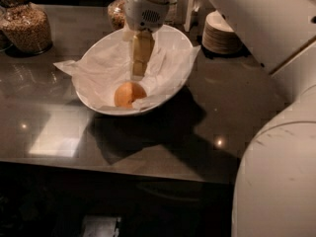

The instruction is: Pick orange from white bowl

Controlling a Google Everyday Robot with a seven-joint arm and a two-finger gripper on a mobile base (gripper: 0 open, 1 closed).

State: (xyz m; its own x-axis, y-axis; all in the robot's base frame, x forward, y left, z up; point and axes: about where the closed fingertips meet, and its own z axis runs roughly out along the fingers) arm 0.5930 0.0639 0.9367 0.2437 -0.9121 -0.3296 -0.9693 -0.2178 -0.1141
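Orange-skinned and round, the orange (129, 94) lies low in the white bowl (183, 42), down near the bowl's front rim. It rests on the crinkled white paper (106, 68) that lines the bowl, and a fold of that paper hides its lower right edge. The paper spills over the rim on the left and at the upper right.

Directly above the fruit hangs the gripper (138, 75), pointing down into the bowl. Its pale tan tip stands just above the orange's top, very near it; whether it touches the skin cannot be told from this angle. The gripper is mostly open and closing, though it shows only as one narrow column. Nothing is seen held in it.

The white arm (256, 19) reaches in from the upper right, and the robot's white body (281, 181) fills the lower right corner.

The bowl sits tilted on a dark, glossy counter (197, 132) and throws a broad shadow toward the front right. At the far left stands a glass jar (27, 26) filled with grain-like bits. A second jar (117, 14) stands behind the bowl. A stack of pale plates (219, 33) sits at the back right, close beside the bowl.
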